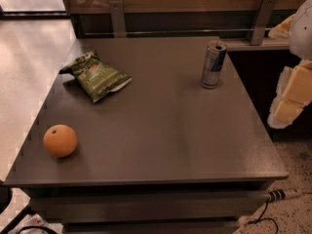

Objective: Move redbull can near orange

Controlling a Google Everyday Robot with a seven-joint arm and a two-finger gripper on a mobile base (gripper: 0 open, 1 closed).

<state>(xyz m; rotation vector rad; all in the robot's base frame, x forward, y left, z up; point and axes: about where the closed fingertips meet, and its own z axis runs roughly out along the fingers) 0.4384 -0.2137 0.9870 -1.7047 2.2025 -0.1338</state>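
Observation:
The redbull can (213, 64), slim and silver-and-blue with a silver top, stands upright at the table's back right. The orange (60, 141), round with a small dark stem dimple, sits near the front left corner, far from the can. My gripper (291, 94), white and pale yellow, hangs at the right edge of the view. It is beyond the table's right side, to the right of the can and apart from it, and it holds nothing that I can see.
A green snack bag (98, 76) lies at the back left of the dark grey table (170, 130). A wooden wall with metal brackets (117, 16) runs behind the table. A cable and plug (280, 195) lie on the floor at the front right.

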